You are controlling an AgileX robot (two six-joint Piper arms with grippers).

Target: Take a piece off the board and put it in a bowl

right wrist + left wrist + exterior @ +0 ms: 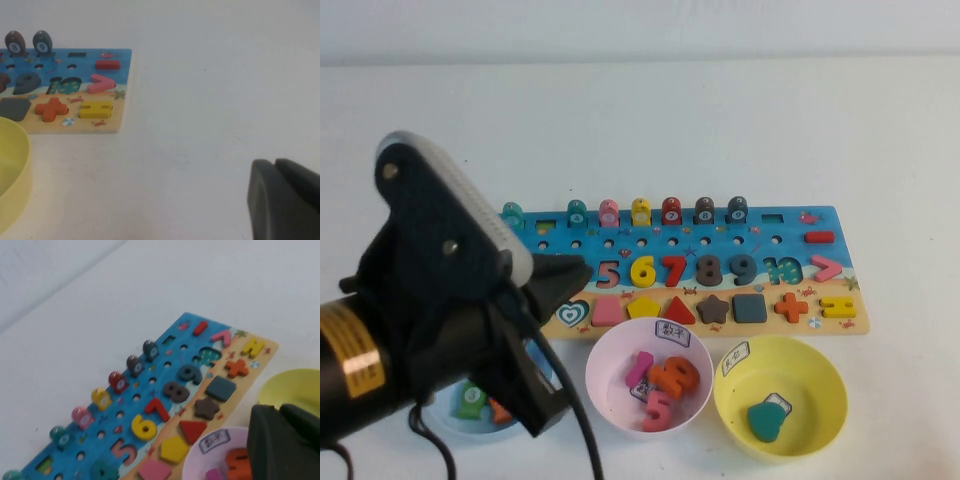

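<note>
1. The left claw [565, 280], at the high view's left centre, is hovering over the board's left end with its dark fingers [282, 442] pressed together, holding nothing.
2. The right claw [285, 200] is parked over bare desk [210, 100], fingers likewise closed, beyond the long blue-and-sand puzzle board [820, 222].
3. The small flat dark-teal heart block [766, 420] is lying in the yellow round plastic bowl [825, 385], lower right.
4. It looks light, stiff and smooth; pinching its flat sides should be safest.
</note>
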